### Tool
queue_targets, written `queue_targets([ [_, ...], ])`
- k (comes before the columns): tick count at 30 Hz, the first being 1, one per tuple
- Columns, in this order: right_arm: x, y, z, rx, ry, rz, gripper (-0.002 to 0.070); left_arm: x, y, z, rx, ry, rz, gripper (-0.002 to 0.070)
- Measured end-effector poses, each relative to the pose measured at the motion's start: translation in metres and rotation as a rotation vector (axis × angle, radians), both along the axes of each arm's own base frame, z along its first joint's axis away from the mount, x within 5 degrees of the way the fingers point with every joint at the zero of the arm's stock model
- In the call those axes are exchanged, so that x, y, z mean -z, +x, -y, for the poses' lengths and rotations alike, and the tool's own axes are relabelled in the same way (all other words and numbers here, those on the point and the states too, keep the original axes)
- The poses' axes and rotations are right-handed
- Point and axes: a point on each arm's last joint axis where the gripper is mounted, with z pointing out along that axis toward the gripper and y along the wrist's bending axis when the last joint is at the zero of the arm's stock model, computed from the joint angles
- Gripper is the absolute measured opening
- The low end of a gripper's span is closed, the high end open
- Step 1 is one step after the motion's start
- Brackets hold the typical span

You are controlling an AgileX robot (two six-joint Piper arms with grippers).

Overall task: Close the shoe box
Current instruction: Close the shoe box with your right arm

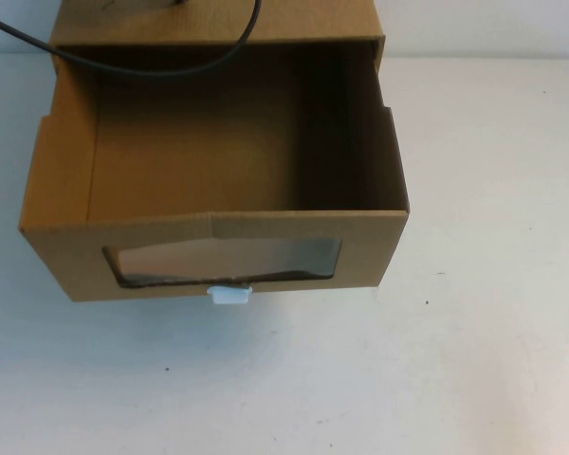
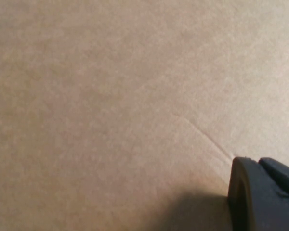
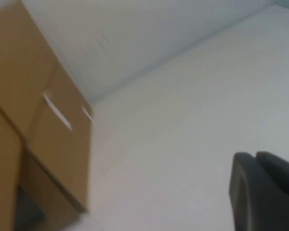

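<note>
The shoe box [image 1: 218, 251] is a brown cardboard drawer box in the middle of the high view. Its drawer is pulled far out of the sleeve [image 1: 218, 24] toward the near side and looks empty inside. The front panel has a wide clear window [image 1: 223, 258] and a small white tab [image 1: 229, 295] at its bottom edge. Neither gripper shows in the high view. My left gripper [image 2: 262, 195] is very close to a plain cardboard surface [image 2: 111, 96] that fills its wrist view. My right gripper [image 3: 265, 192] is over the bare white table, apart from the box [image 3: 33, 120].
A black cable [image 1: 142, 66] hangs across the box's far end. The white table [image 1: 474, 360] spreads around the box on the near, left and right sides. A pale wall [image 3: 135, 33] rises behind the table in the right wrist view.
</note>
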Motion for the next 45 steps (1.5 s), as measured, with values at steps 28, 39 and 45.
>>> queue_targets([
  [28,-0.151,0.074,-0.050,-0.695,-0.128,-0.539,-0.0011,0.000,0.000,0.002,-0.001,-0.003,0.006,-0.0002],
  [39,-0.193,0.099,-0.152,-1.011,-0.374,-0.485,-0.0010,0.000,0.000,0.002,-0.002,-0.004,0.005,-0.0002],
  [45,-0.186,0.103,-0.221,-1.042,-0.526,-0.463,-0.0011,0.000,0.000,0.002,-0.002,-0.004,0.005,-0.0002],
])
